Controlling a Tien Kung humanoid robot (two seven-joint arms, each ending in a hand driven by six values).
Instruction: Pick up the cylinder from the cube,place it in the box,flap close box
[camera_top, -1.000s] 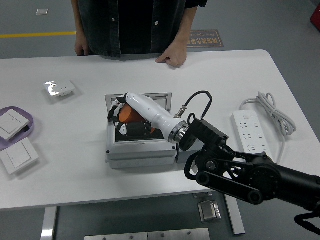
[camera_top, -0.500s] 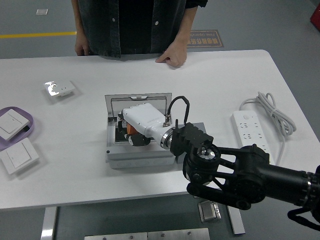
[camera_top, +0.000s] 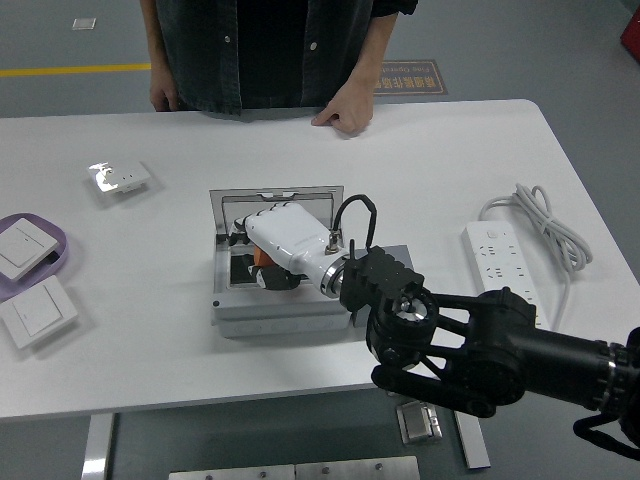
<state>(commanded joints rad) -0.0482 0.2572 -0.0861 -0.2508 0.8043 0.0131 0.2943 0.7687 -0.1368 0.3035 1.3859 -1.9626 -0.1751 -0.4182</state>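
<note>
A grey box (camera_top: 290, 312) sits mid-table with its lid (camera_top: 278, 200) standing open at the back. My right arm comes in from the lower right. Its white hand (camera_top: 262, 240) reaches palm down into the box, fingers curled over the orange cylinder (camera_top: 261, 261). Only a small part of the cylinder shows under the hand, low inside the box beside dark parts. I cannot make out a cube. My left arm is out of view.
A person stands at the far side, one fist (camera_top: 345, 117) resting on the table. A white power strip (camera_top: 497, 262) and its cable (camera_top: 545, 222) lie at right. Switch plates (camera_top: 120, 178) (camera_top: 38, 312) and a purple tray (camera_top: 52, 262) lie at left.
My right hand has turned palm down and lowered the orange cylinder into the box. The forearm swung in closer over the box's front right corner.
</note>
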